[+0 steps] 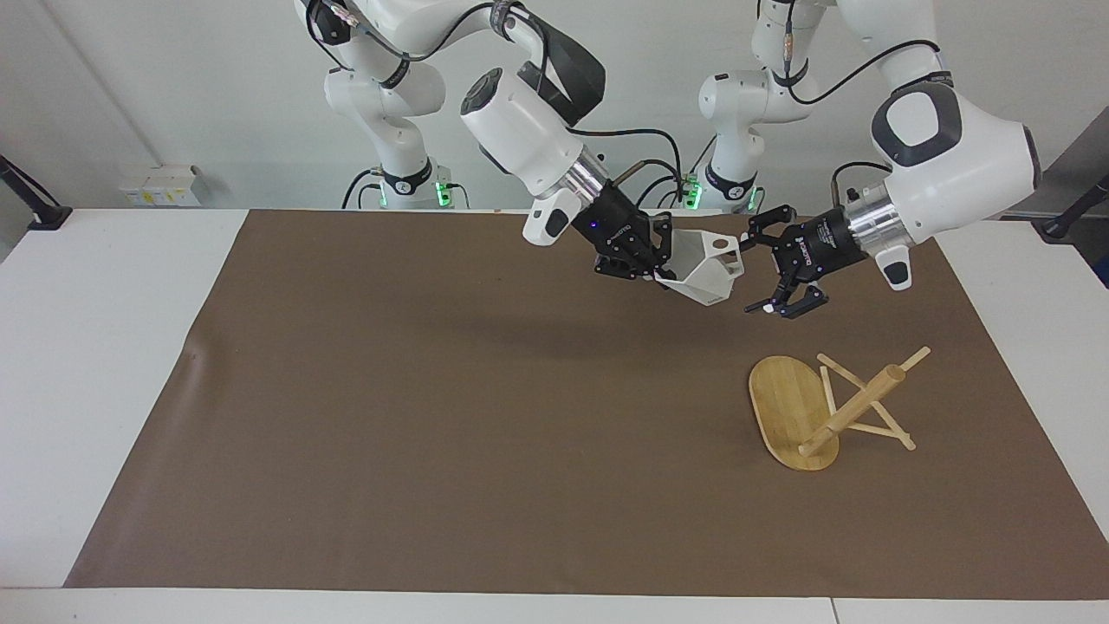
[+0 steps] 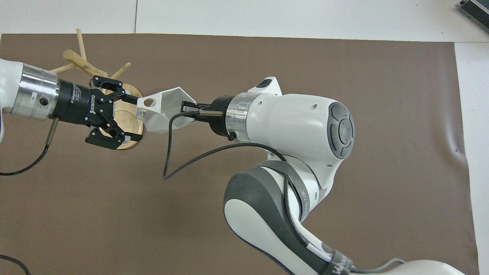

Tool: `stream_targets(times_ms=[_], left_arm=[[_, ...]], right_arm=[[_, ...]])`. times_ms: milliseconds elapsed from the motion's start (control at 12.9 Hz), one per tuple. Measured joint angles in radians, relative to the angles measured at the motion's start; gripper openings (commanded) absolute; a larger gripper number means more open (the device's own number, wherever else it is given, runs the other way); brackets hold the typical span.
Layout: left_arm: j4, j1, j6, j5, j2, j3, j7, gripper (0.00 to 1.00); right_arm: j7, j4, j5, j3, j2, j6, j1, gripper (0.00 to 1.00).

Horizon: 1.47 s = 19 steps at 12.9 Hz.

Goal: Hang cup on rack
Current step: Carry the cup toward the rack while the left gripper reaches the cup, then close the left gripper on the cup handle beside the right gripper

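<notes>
The white faceted cup (image 1: 709, 276) hangs in the air, tilted, over the brown mat; in the overhead view (image 2: 162, 111) its pierced handle points toward the left arm's end of the table. My right gripper (image 1: 651, 263) is shut on the cup's rim, also seen from overhead (image 2: 188, 109). My left gripper (image 1: 752, 277) is open right beside the cup's handle, its jaws spread around the handle end (image 2: 136, 119); I cannot tell whether they touch it. The bamboo rack (image 1: 853, 406) stands upright on the mat, farther from the robots than both grippers, its post (image 2: 81, 61) rising from its base.
The brown mat (image 1: 433, 416) covers most of the white table (image 1: 104, 347). A black cable (image 2: 168, 160) loops down from my right wrist. The rack's oval base (image 1: 784, 403) sits partly under my left gripper in the overhead view.
</notes>
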Motion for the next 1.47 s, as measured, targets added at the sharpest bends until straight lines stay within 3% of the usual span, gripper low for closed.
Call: stream_targets(times_ms=[620,697,930,1007,1394,1472], left_arm=[[-0.004,-0.036,0.002,-0.016,-0.008,-0.003,0.001,1.00],[-0.004,-0.041,0.002,-0.016,-0.008,-0.003,0.001,0.94],[-0.004,-0.044,0.011,-0.016,-0.009,-0.002,0.002,0.09],[-0.004,-0.044,0.023,-0.016,-0.009,0.001,0.002,0.00],[-0.005,-0.044,0.026,-0.016,-0.011,0.005,0.015,0.00],[-0.005,-0.044,0.027,-0.016,-0.012,0.005,0.015,0.00]], right_arm=[[0.000,0.004,0.000,0.003,0.002,0.000,0.000,0.00],[0.000,0.004,0.000,0.003,0.002,0.000,0.000,0.00],[0.000,0.004,0.000,0.004,0.002,0.000,0.000,0.00],[0.000,0.004,0.000,0.005,0.002,-0.002,0.001,0.00],[0.000,0.006,0.000,0.007,0.003,-0.002,0.001,0.00],[0.000,0.007,0.000,0.007,0.003,-0.002,0.001,0.11]])
